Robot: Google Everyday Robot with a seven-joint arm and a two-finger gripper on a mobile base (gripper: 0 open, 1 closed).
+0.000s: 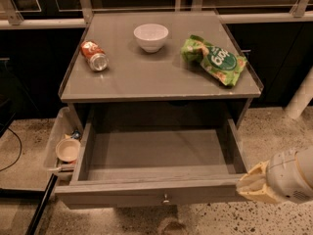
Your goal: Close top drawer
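1. My gripper [252, 184] sits at the lower right of the frame, right at the right end of the drawer's front panel. I cannot tell whether it touches the panel.
2. It is pressed together.
3. The top drawer [159, 151] stands pulled far out in the lower middle, bare grey inside, with its knob [166, 198] mid-front.
4. On the tabletop [146, 80] above are a tipped can [94, 56] at left, a white bowl [151, 36] in the middle and a green snack bag [215, 60] at right.
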